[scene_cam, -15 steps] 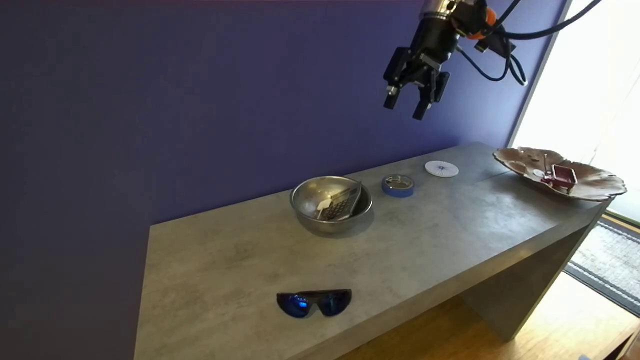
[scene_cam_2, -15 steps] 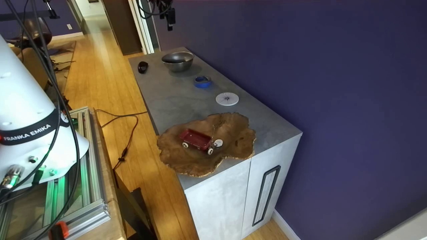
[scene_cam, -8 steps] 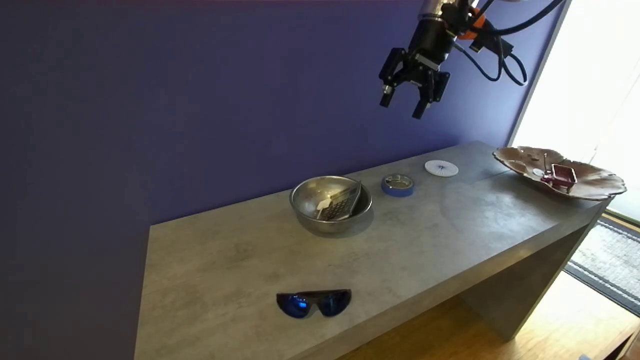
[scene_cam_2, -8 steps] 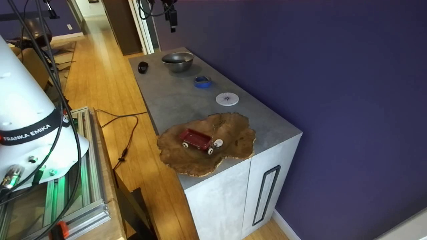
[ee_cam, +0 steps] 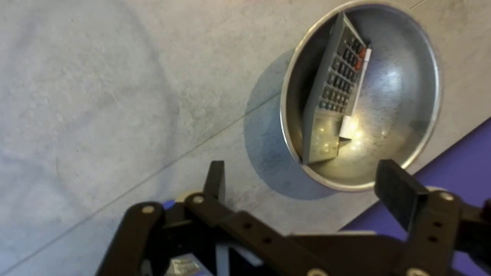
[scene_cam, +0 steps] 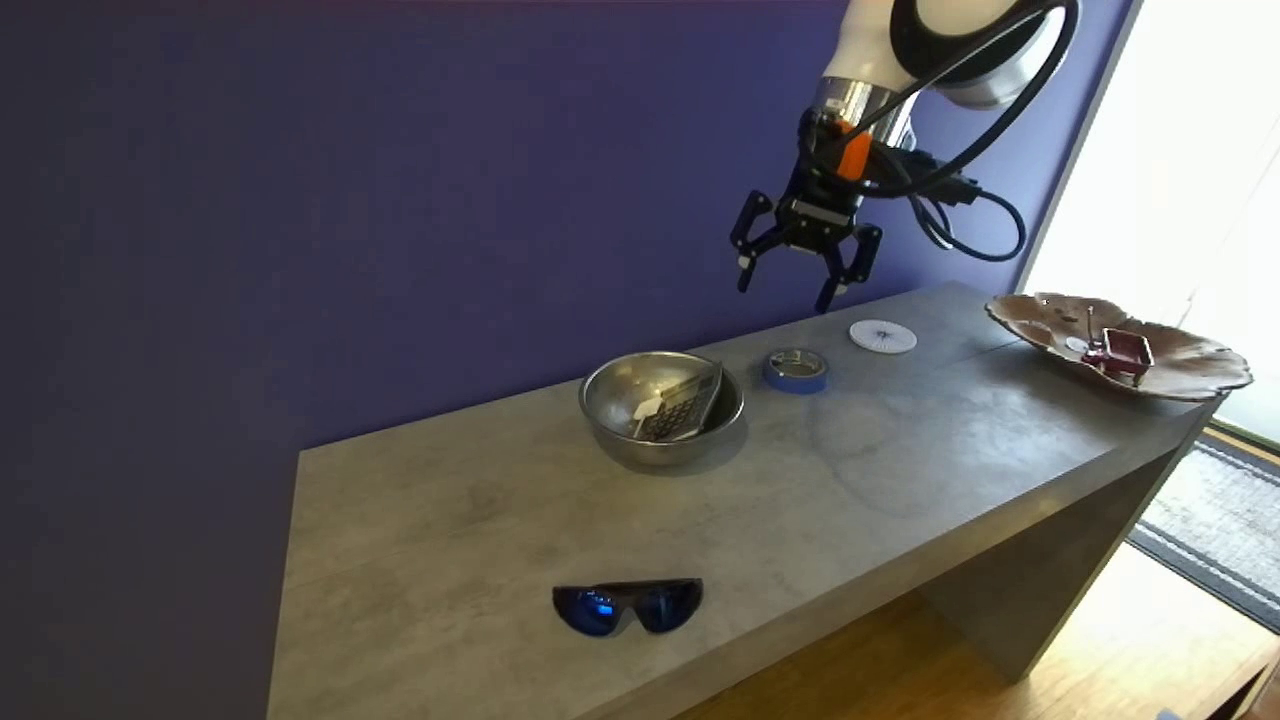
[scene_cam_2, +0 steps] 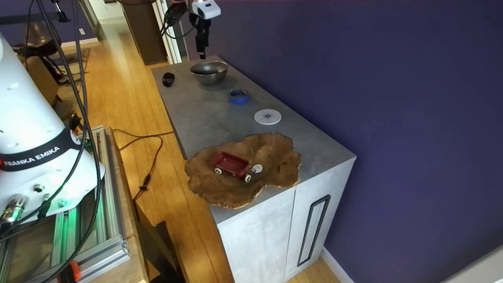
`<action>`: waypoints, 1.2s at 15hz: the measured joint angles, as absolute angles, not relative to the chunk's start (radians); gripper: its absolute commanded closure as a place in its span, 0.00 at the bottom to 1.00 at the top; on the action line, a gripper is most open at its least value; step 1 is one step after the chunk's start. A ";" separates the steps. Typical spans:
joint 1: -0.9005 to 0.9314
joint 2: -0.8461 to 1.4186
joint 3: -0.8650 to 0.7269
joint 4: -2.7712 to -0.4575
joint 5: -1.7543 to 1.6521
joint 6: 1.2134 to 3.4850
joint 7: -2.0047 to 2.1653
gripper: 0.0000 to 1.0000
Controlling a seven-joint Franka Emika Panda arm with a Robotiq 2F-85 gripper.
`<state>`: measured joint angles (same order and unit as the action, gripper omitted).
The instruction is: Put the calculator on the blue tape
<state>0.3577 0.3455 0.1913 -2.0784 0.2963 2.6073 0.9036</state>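
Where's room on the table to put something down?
There's bare tabletop between the bowl and the sunglasses, and between the blue tape and the brown dish. It's crowded inside the bowl, where the calculator tilts, and along the wall: bowl, tape, white disc.

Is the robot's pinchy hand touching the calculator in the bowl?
Apart. In an exterior view, purple wall shows between the open gripper and the calculator, which leans inside the metal bowl.

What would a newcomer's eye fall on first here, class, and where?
Probably the shiny metal bowl on the grey counter, with a calculator leaning inside it. Above the counter hangs an open, black robot hand. At one end, a red wagon sits in a brown, wavy-edged dish.
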 measured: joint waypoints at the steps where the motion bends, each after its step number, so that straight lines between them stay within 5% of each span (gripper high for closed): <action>1: 0.372 0.357 0.192 -2.078 0.296 2.603 0.944 0.00; 18: 0.335 0.585 0.370 -1.973 0.547 2.885 0.695 0.00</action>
